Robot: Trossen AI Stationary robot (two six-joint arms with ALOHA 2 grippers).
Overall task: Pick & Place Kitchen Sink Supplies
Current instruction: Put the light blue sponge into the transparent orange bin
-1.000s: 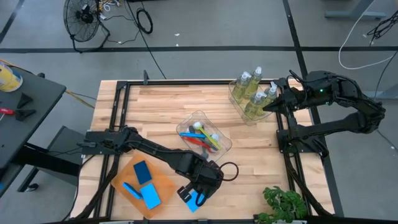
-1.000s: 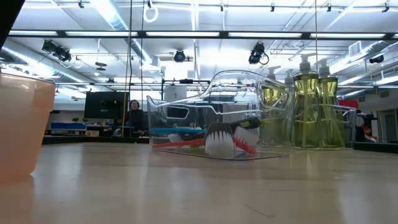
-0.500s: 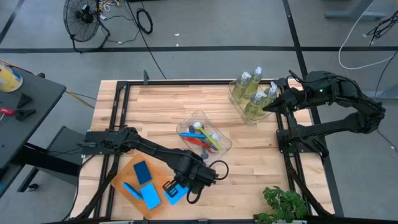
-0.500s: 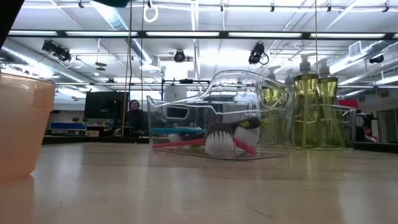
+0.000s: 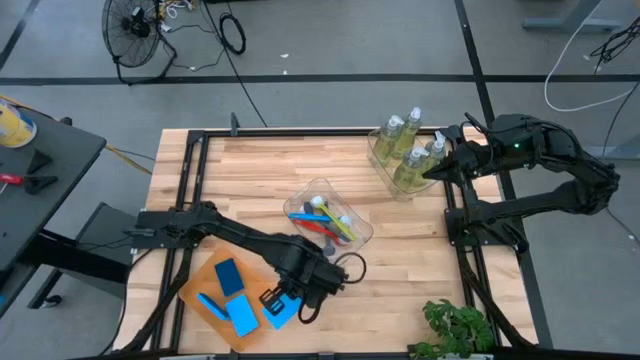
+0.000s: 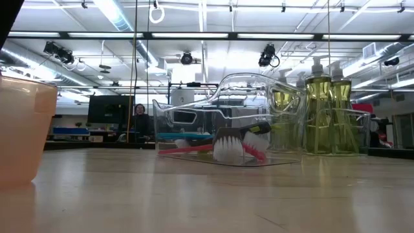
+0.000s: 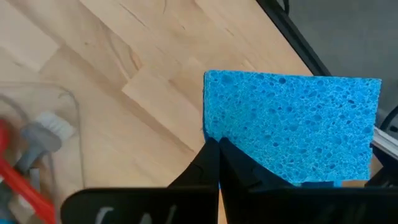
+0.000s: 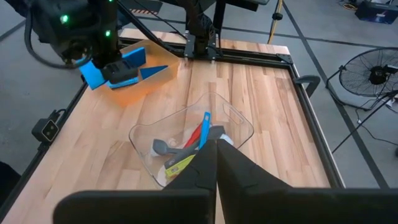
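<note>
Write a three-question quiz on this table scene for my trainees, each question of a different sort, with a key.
1. True or false: the left claw is shut on a blue sponge.
2. Where do the soap bottles stand? A. in a clear tub by the right claw B. on the orange tray C. loose at the table's middle
3. Fill in: the brushes lie in a clear ____ at mid-table.

Key: 1 true; 2 A; 3 tub.
</note>
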